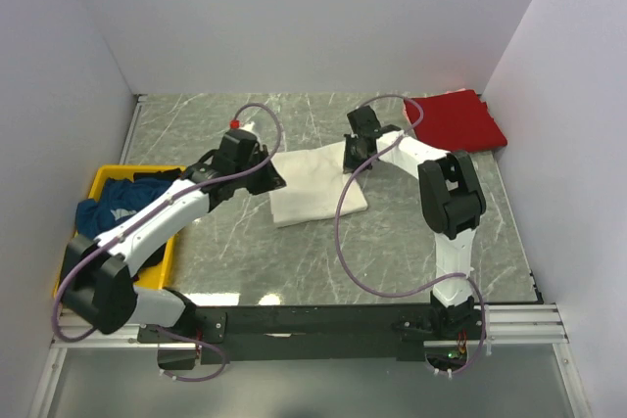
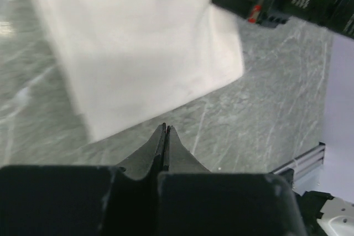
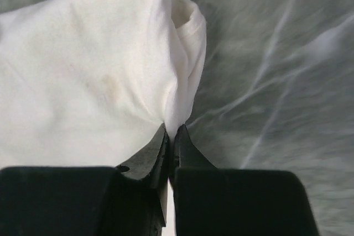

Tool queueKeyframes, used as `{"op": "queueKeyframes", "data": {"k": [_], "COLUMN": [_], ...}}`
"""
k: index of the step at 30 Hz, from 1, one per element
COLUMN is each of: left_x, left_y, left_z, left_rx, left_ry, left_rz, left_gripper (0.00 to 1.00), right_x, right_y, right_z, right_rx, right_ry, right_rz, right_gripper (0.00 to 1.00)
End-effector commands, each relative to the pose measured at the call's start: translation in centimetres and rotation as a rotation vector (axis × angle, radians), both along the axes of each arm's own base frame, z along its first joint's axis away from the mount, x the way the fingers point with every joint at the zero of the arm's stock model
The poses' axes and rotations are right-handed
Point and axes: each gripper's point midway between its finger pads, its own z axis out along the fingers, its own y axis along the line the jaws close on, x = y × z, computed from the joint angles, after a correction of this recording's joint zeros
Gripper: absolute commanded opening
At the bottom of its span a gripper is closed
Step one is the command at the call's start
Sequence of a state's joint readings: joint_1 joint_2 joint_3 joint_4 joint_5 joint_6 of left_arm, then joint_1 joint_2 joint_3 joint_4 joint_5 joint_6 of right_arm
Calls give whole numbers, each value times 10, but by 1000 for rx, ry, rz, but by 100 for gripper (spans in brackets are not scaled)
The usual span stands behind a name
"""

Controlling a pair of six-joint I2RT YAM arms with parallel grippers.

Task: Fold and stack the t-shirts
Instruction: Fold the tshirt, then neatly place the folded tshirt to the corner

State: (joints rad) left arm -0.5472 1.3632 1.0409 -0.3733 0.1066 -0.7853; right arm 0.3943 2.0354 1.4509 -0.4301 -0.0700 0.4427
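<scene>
Both ends of the folded cream-white cloth t-shirt (image 1: pixel 315 188), lying mid-frame on the grey marbled desk (image 1: pixel 411 232) with its long axis left-to-right, are attended. The left end effector (image 2: pixel 166 128) hovers clenched and empty just off its left edge, and the right end effector (image 3: pixel 170 134) pinches its right edge.

In the top view, your left arm (image 1: pixel 167 210) covered part of the dark blue t-shirt (image 1: pixel 106 206) and the yellow tray (image 1: pixel 101 177). The shirt's white mark was too small to read. Both wrist views cropped the cream-white t-shirt (image 2: pixel 144 53) at their edges.
</scene>
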Motion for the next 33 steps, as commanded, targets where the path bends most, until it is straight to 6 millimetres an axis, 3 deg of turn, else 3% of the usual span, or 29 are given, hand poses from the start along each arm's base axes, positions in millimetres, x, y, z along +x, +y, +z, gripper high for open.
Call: {"op": "queueKeyframes", "data": {"k": [1,7,12,20,28,33], "left_x": [-10,-17,-16,-17,-18,-17], "left_y": [29,49,59,58,57,57], "left_z": [-4,-1,-9,-17,-21,-24], "left_rx": [89,123,140,130,113,109], "left_ry": [-17,-44,-33,-7,9,20], "left_rz": [3,5,-1,-33,-43,-46], "left_gripper": [1,1,1,1,1,1], "right_x": [29,59,83,115,132,146], "right_y": [-49,-95,-119,-184,-204,-212], "right_z": [10,22,37,90,136,175], "right_rx": [-258,-442,-512,-700,-795,-831], "right_ry": [-64,-69,-110,-184,-288,-359], "right_rz": [-33,-41,32,6,41,19], "right_gripper": [0,0,0,0,0,0]}}
